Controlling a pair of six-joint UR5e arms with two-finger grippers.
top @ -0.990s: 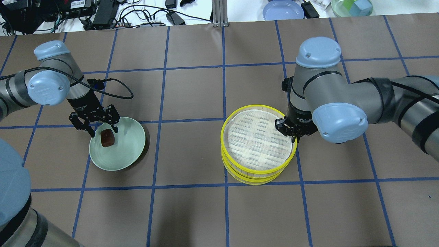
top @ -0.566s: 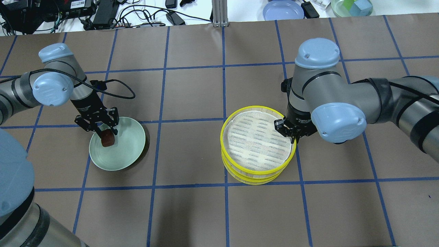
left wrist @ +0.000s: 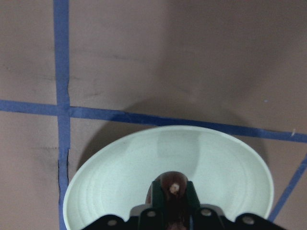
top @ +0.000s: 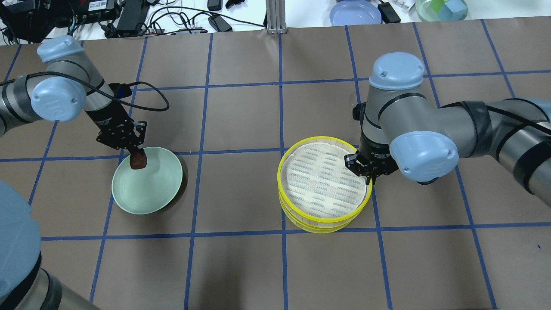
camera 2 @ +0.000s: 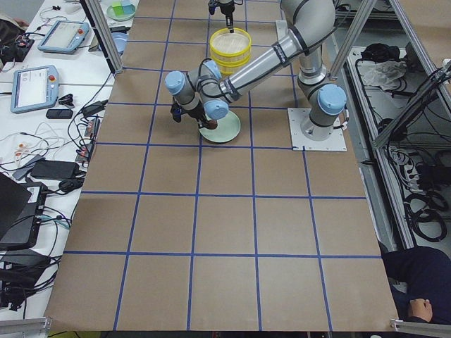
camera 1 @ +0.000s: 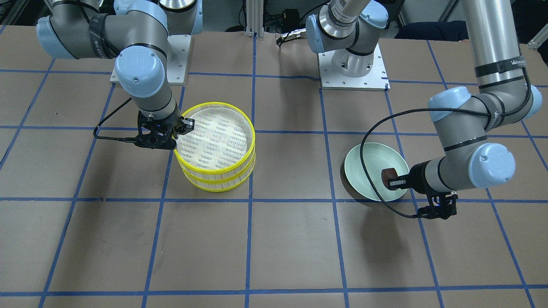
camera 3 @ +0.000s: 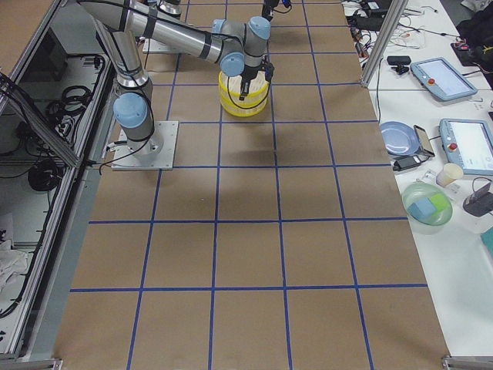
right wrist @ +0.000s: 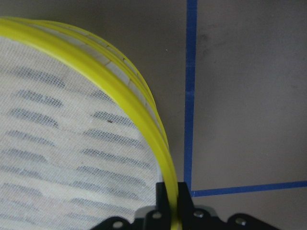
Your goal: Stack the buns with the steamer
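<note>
My left gripper is shut on the dark reddish-brown bun and holds it over the far left rim of the pale green plate. In the left wrist view the bun sits between the fingers above the plate. The two yellow-rimmed steamer trays are stacked, the top tray on the lower tray. My right gripper is shut on the top tray's yellow rim at its right side. The cream-white bun is not in view.
A blue plate, a glass bowl with coloured blocks and cables lie on the white bench beyond the table's far edge. The arm bases stand on the robot's side. Blue tape lines grid the brown table.
My left gripper has shut on the brown bun and lifted it from the plate's floor toward its far left rim. The top tray has shifted slightly in my right gripper.
</note>
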